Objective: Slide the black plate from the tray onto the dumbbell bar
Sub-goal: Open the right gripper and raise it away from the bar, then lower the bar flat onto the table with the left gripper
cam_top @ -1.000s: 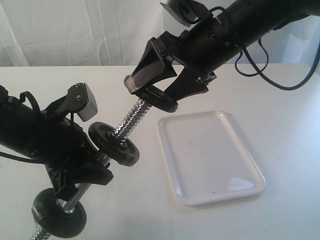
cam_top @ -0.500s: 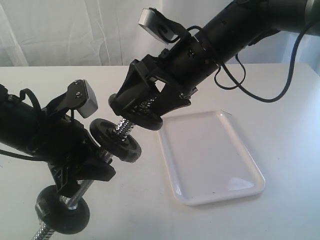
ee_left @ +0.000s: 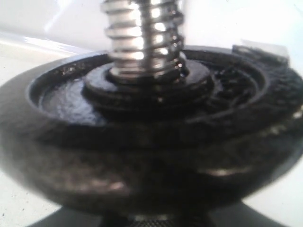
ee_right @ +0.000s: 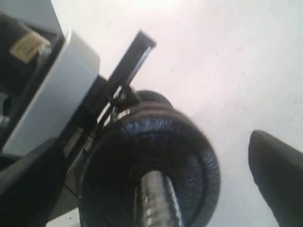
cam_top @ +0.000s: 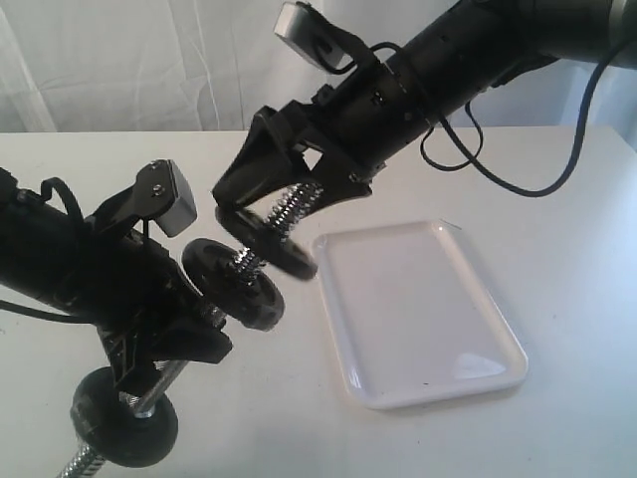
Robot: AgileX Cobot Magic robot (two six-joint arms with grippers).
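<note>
Black plate [cam_top: 282, 247] rides dumbbell bar [cam_top: 245, 263], axis rising far-right; right gripper [cam_top: 289, 192] spread just above it; left gripper [cam_top: 184, 344] clamps bar lower.

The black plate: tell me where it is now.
Exterior view, left of centre: the black plate is on the dumbbell bar's upper threaded end, between the right gripper above and another disc below, left of the tray.

black plate [cam_top: 249, 299]: matte black, pebbly grain up close
dumbbell bar [cam_top: 290, 210]: gleaming chrome, ribbed with thread rings
tray [cam_top: 428, 309]: glossy white, plain
table [cam_top: 567, 219]: flat white
disc at lower left [cam_top: 134, 438]: black too
</note>
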